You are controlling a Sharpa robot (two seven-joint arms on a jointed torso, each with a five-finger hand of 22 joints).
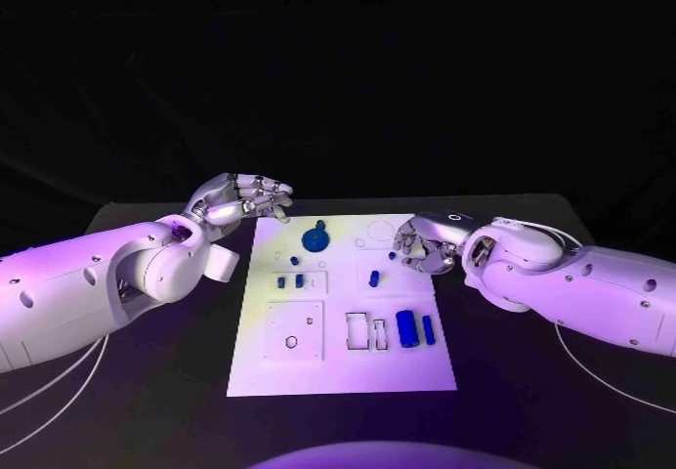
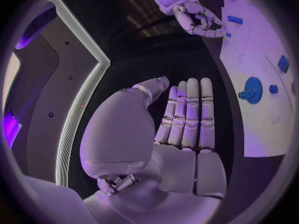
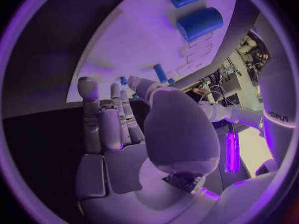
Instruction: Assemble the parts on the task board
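Surface: black table [image 1: 535,391], with the white rectangular task board [image 1: 345,371] laid at its middle.
Parts: small blue pieces [image 1: 407,327] are seated on the board.
Left hand [image 1: 242,201]: fingers apart, nothing held, at the board's far-left corner.
Right hand [image 1: 421,244]: loosely curled, nothing held, at the board's right edge.
Risk: the small upright blue peg [image 1: 375,277] could be toppled by a sideways reach from the right hand.

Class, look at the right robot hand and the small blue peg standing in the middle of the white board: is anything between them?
Yes. The right robot hand hovers at the board's right edge, empty; a smaller blue piece stands between it and the small blue peg.
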